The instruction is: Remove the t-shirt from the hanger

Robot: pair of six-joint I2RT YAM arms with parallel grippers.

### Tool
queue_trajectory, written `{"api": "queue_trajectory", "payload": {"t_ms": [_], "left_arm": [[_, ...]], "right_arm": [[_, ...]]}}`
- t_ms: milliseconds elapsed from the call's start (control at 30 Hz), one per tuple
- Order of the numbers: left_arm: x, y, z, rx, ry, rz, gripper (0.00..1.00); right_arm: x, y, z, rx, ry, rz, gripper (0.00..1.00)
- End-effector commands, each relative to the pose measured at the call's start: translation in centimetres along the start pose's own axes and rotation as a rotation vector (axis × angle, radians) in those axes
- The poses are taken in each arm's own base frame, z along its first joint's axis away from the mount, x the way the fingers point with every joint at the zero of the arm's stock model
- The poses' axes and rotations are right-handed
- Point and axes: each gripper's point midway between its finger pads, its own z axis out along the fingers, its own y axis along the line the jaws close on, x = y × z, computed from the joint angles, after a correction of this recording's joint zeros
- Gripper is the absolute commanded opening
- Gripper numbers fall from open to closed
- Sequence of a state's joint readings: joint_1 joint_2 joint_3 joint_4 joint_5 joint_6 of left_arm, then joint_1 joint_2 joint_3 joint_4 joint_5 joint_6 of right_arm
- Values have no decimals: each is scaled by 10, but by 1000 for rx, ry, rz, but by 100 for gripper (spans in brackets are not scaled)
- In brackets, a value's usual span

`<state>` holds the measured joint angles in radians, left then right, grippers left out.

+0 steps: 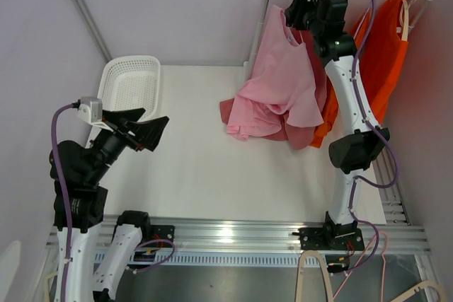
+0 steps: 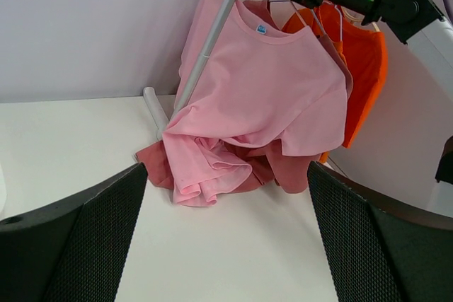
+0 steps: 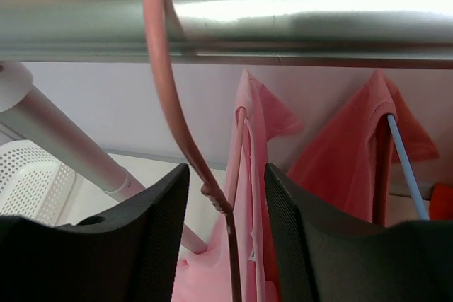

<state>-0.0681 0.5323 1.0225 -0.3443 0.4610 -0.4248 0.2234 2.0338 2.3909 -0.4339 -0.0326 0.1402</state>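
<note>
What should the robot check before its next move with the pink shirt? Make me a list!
1. Hanger hook over the rail: ok.
2. Hook between the right fingers: ok, it runs through the gap.
3. Right fingers closed on the hook: not ok, they are open with space on either side.
4. Pink t-shirt hanging free: not ok, its bottom is bunched on the table.
5. Left fingers open and facing the shirt: ok, and they are apart from it.
6. Pink t-shirt clear of the orange shirt: cannot tell, they overlap.
</note>
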Motion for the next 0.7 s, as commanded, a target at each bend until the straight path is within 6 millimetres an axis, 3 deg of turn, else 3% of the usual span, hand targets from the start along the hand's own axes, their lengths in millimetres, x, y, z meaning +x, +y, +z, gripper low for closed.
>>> {"api": "queue_trajectory", "payload": {"t_ms": [0,233,333,367,567,667], "left_arm": [[-1,5,4,-12,-7,12,99],[-3,4,1,-16,-25,24,99],[-2,5,1,-19,-22,22,100],[-1,5,1,-18,-20,22,100],[-1,5,3,-10,-18,22,99],[0,-17,5,124,-5,46,100]], "right_arm": [[-17,5,-1,0,-46,16,51],[-22,3,-8,38,-53,5,46],[-22,-1,-9,68,-52,0,5],[-21,-2,-9,70,-51,-1,0],[-42,7,-17,55,-105,-9,0],[-64,10,-27,67,-155,-15,0]]}}
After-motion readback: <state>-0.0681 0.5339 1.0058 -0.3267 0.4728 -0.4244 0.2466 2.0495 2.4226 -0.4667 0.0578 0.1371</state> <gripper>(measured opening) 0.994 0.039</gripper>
